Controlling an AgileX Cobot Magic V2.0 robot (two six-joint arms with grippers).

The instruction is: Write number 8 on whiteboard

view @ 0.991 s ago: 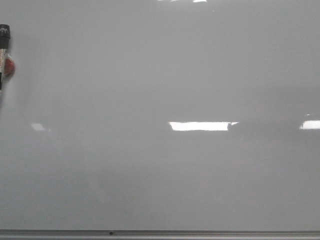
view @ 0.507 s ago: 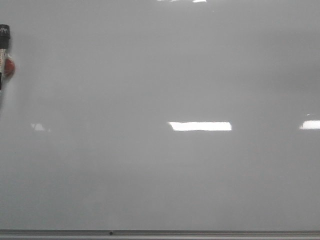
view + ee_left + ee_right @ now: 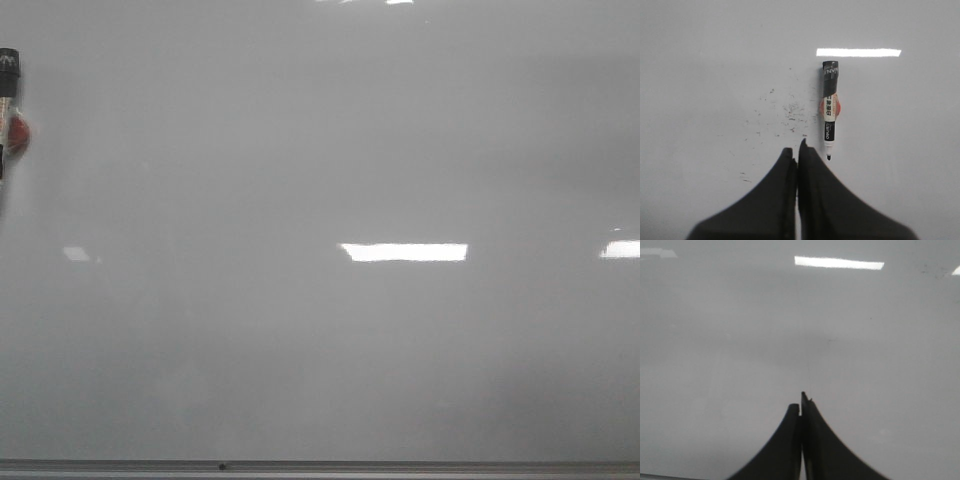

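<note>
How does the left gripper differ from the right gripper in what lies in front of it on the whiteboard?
The left gripper faces a marker lying on the whiteboard; the right gripper faces none. Dark ink specks dot the board ahead of the left gripper, while almost none show ahead of the right. Both are shut and hold nothing.

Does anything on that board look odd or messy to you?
A little. The whiteboard carries a scatter of small dark ink specks beside a marker lying on it, uncapped, its tip bare. No 8 is drawn. Both claws, left claw and right claw, are shut and empty.
</note>
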